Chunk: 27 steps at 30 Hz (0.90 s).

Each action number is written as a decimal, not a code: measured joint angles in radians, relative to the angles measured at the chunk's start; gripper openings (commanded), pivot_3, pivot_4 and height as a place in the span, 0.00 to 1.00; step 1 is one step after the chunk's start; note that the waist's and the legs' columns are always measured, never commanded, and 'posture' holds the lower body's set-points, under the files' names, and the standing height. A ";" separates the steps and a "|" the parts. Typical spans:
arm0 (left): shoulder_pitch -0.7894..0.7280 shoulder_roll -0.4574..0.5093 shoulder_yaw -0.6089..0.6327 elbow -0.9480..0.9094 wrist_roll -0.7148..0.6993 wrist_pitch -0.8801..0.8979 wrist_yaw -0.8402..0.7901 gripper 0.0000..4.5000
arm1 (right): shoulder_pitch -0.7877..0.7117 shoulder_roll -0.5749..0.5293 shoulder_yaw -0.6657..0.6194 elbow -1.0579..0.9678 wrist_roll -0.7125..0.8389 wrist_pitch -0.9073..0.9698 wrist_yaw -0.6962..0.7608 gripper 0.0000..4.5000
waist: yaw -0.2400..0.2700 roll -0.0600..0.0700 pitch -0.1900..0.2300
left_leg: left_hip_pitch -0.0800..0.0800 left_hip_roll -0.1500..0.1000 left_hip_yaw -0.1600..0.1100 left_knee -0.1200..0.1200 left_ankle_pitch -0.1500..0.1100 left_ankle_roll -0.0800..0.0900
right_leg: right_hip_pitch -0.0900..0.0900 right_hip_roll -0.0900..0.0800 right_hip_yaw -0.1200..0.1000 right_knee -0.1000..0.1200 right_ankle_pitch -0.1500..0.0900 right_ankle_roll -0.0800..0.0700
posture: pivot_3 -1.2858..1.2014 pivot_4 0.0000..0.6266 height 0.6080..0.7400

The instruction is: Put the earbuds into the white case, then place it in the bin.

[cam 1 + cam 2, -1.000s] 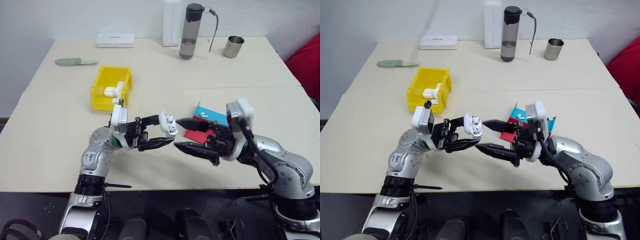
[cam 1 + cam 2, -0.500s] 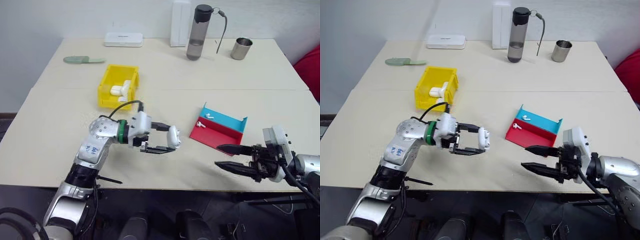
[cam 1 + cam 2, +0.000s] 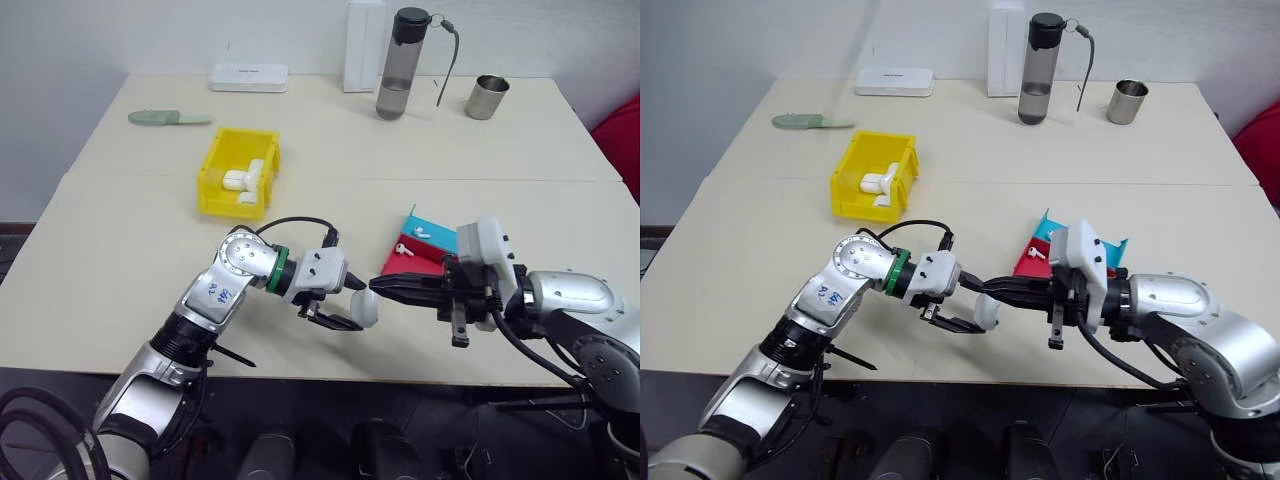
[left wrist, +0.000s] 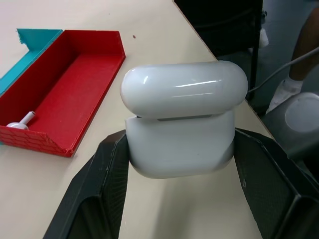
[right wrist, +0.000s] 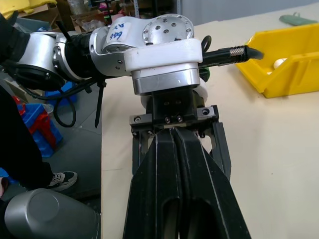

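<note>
Beige counter (image 3: 120, 260) carries everything. Near its front edge, the white case (image 4: 182, 119) is clamped in the left pincer (image 3: 350, 305); prodded by the closed right pincer (image 3: 385, 287), it could be dislodged. Earbuds (image 3: 410, 240) lie in the tray (image 3: 425, 245).

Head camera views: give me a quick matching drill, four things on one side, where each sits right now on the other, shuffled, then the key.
Things
1. white case
2. earbuds
3. bin
4. steel cup

Places
A. far right of the table, beside the bottle
B. clamped in the left gripper above the table's near edge
C. in the red and blue tray
D. left half of the table, nearer than the flat white box

Pairs: 1-B, 2-C, 3-D, 4-A
</note>
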 measured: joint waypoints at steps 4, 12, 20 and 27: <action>-0.001 -0.004 0.002 -0.014 -0.003 0.015 0.002 0.61 | 0.023 0.014 0.070 0.025 -0.076 -0.008 -0.013 0.01 | -0.002 0.000 0.000 | 0.000 0.000 0.000 0.000 0.000 0.000 | 0.000 0.000 0.000 0.000 0.000 0.000 | 0.52 0.24 1.00; 0.021 0.020 0.041 -0.043 -0.046 0.022 0.000 0.61 | 0.213 0.016 -0.024 0.133 -0.145 -0.167 0.073 0.01 | 0.001 0.000 0.000 | 0.000 0.000 0.000 0.000 0.000 0.000 | 0.000 0.000 0.000 0.001 0.000 0.000 | 0.52 0.24 1.00; 0.078 0.022 0.240 -0.087 -0.214 0.131 0.092 0.61 | 0.397 0.146 -0.289 0.101 -0.017 -0.293 0.075 0.29 | -0.007 0.000 0.000 | 0.003 0.001 0.001 0.000 0.000 -0.001 | 0.000 0.001 0.001 0.005 0.000 0.000 | 0.52 0.24 1.00; 0.013 0.053 0.520 0.081 -0.217 0.195 0.449 0.61 | 0.475 0.297 -0.380 -0.027 -0.127 -0.504 -0.057 0.84 | -0.003 -0.001 0.000 | 0.003 0.000 0.000 0.001 0.000 -0.001 | 0.000 0.001 0.002 0.005 0.000 0.000 | 0.52 0.24 1.00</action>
